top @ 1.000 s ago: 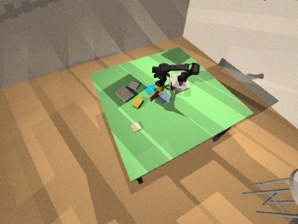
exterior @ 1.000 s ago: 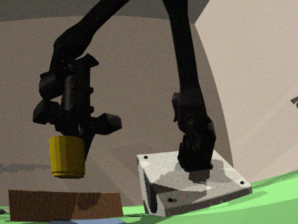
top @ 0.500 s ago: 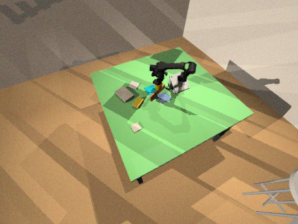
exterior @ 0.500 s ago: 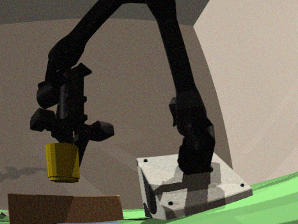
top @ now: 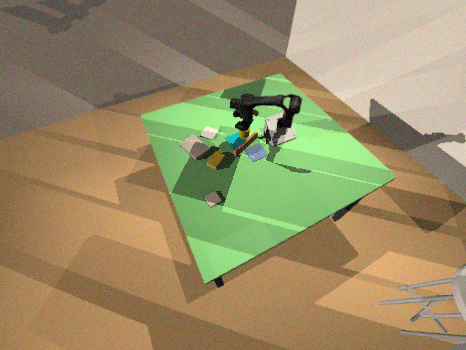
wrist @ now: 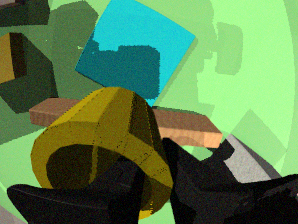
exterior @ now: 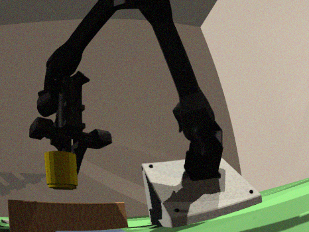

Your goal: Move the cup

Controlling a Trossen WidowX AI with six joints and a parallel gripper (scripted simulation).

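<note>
The yellow cup (top: 244, 133) (exterior: 61, 170) (wrist: 107, 112) is held off the table. My gripper (top: 244, 127) (wrist: 153, 143) is shut on its wall. In the exterior view the cup looks about upright, its bottom above the top of the brown wooden barrier (top: 246, 144) (exterior: 66, 215) (wrist: 192, 129). The cyan pad (top: 233, 140) (wrist: 172, 37) lies on the far side of the barrier in the wrist view, just beyond the cup. The blue pad (top: 256, 153) lies on the barrier's other side, hidden in the wrist view. The inside of the cup is dark and no marbles can be made out.
A yellow-orange block (top: 216, 160) (wrist: 4, 59), a flat tan box (top: 194, 147) and a small whitish block (top: 210, 132) lie on the cyan pad's side. Another small block (top: 213, 199) is farther off. The arm's pale base plate (exterior: 237, 190) (wrist: 246, 162) stands near the barrier's end.
</note>
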